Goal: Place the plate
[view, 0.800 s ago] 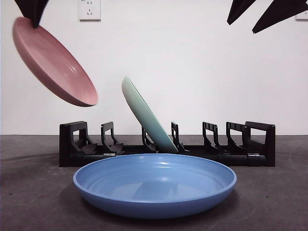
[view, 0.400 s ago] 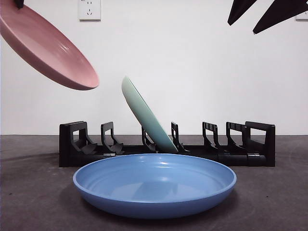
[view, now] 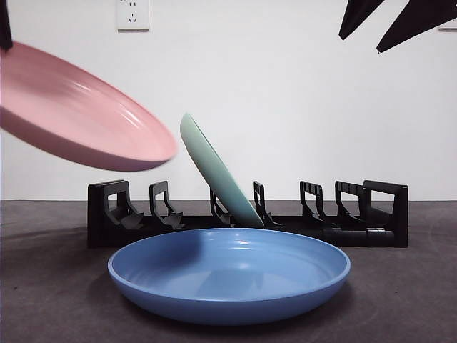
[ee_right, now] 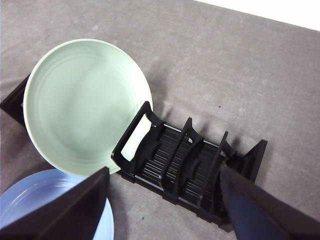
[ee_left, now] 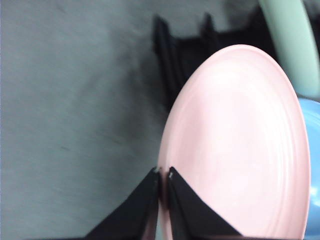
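Pink, green and blue: three plates in all, plus one black rack [view: 248,218] on the grey surface [view: 400,300]. The pink plate [view: 78,118] hangs in the air at about 9 o'clock in the front view, tilted and blurred, above the rack's end slots and touching nothing below. The left gripper [ee_left: 162,175] has its jaws pinched nearly together on that plate's rim; the left wrist view shows this grip, while the front view shows only a dark sliver at the top corner. The green plate [view: 218,171] leans in a slot near the rack's middle. The blue plate [view: 228,275] lies flat on the surface just in front of the rack. The right gripper [ee_right: 162,197] waits high over the rack with its jaws spread wide and nothing between them; its wrist view looks down on the green plate's full face and three free slots beside it, which the front view shows only edge-on. One wall socket [view: 133,14] sits at 11 o'clock in the front view; no writing on it can be read.
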Controlling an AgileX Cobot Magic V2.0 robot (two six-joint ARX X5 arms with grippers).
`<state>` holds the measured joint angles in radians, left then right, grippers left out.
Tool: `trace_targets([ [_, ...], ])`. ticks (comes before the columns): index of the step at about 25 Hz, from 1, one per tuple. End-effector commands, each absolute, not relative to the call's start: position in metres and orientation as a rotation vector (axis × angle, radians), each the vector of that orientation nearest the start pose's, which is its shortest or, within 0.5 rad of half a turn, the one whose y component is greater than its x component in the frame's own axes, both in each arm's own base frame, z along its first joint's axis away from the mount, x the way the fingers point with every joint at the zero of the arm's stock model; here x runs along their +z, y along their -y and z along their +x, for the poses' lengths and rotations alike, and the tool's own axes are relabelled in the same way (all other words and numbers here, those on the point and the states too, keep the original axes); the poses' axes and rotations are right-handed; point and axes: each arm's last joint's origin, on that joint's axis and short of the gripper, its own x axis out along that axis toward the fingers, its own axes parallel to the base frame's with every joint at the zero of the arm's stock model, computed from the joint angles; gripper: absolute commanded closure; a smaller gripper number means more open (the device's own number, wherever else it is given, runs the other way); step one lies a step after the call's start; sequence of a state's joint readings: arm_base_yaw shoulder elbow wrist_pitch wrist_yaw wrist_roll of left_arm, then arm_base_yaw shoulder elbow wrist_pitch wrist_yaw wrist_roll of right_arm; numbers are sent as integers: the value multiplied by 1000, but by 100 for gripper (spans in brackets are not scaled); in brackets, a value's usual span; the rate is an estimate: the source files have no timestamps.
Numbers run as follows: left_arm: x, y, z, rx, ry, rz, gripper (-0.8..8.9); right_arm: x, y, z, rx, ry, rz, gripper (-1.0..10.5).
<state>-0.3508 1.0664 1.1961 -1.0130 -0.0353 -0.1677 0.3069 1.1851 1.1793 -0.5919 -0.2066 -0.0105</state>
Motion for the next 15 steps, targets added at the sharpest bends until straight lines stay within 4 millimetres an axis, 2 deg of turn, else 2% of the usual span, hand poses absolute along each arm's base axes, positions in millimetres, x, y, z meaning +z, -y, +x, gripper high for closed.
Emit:
trace_targets([
  [1,331,64,169,-267,-924,-88,799,355,-82,234,505,-593,-42,598],
  [8,281,66,157,-380,-983,-311,799,355,-82,234,505,-594,-42,598],
  [15,252,77,163,-428,-1003,-436,799,355,-82,234,504,-592,-42,598],
])
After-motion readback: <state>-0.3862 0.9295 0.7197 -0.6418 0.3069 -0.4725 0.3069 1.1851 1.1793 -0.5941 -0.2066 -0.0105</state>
